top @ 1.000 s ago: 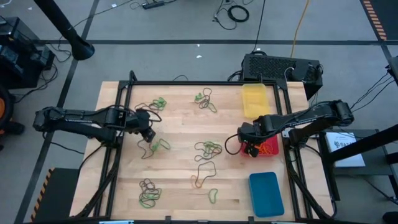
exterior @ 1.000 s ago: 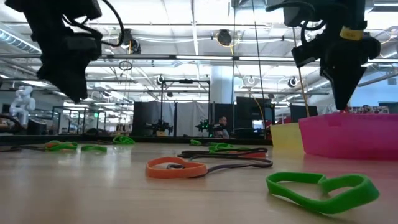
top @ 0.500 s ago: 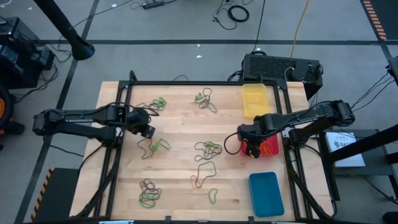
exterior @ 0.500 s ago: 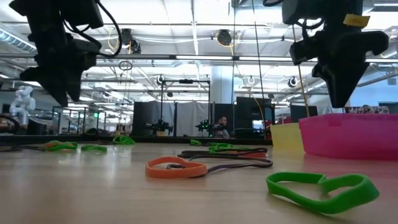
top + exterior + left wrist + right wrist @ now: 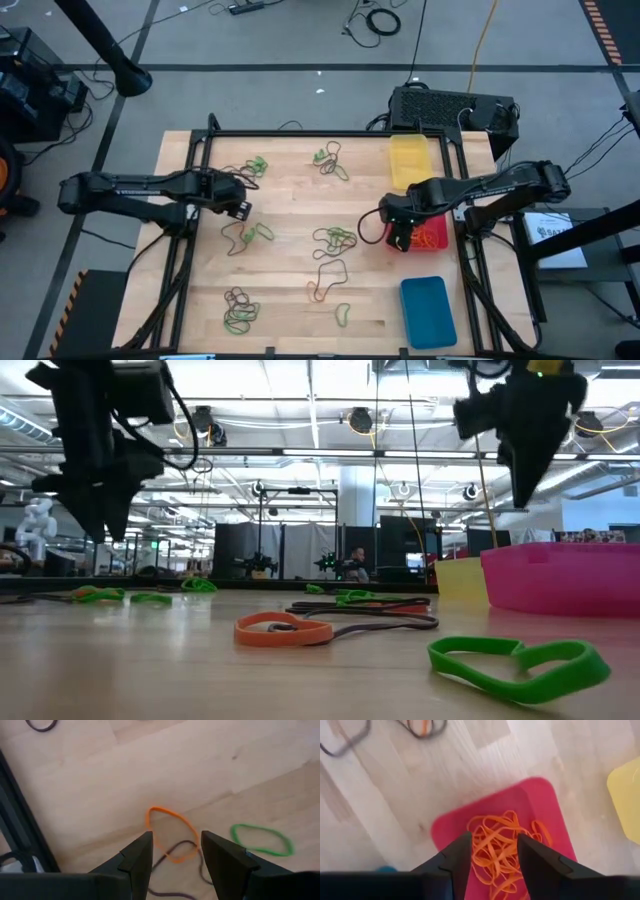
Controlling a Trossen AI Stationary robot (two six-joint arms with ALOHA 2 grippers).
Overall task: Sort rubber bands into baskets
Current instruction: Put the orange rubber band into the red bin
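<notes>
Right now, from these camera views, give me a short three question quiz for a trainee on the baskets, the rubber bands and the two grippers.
1. True or false: the red basket holds only orange rubber bands.
2. Which basket lies nearest the black box: A yellow basket, B red, C blue basket?
3. Fill in: the left gripper hangs open above an ____ rubber band on the table.

Key: 1 true. 2 A. 3 orange. The right gripper is open too, above the red basket.
</notes>
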